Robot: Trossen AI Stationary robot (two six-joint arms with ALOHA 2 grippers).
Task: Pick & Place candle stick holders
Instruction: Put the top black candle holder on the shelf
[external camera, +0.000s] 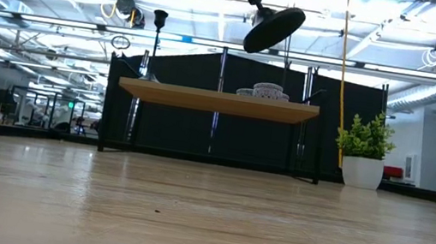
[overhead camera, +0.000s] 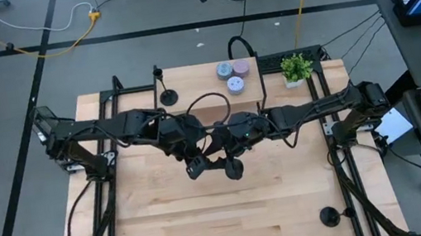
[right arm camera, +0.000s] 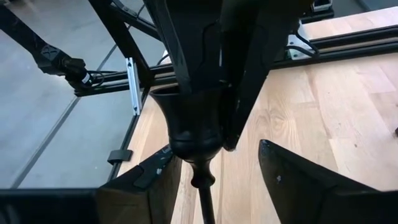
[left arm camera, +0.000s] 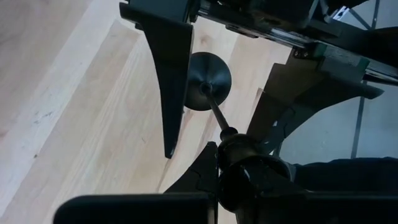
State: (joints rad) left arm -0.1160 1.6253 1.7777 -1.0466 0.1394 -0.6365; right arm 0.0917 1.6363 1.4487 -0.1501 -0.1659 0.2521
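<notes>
One black candle stick holder hangs high over the table's middle, its disc base [external camera: 274,26] tilted and lowest. My left gripper [left arm camera: 233,177] is shut on its cup top [right arm camera: 193,124]. My right gripper [right arm camera: 214,186] is open, with a finger on either side of the thin stem [right arm camera: 204,196] just below the cup, and a gap shows at each side. A second holder [overhead camera: 166,97] stands on its disc at the left end of the raised shelf. A third [overhead camera: 329,217] stands on the table at the near right. My left gripper pinches the holder's cup top [right arm camera: 186,102] between its two fingers, coming from the table's left and slanting down. The stem [left arm camera: 214,112] runs on past the fingertips to the disc base [left arm camera: 208,81]. The holder hangs tilted, clear of the table.
A raised wooden shelf [external camera: 217,100] stands along the far side and carries three pale round pucks [overhead camera: 233,75]. A small potted plant [overhead camera: 297,67] sits at its right end. Dark frame rails [overhead camera: 342,157] run down both sides of the table. The bare wood lies toward the near edge.
</notes>
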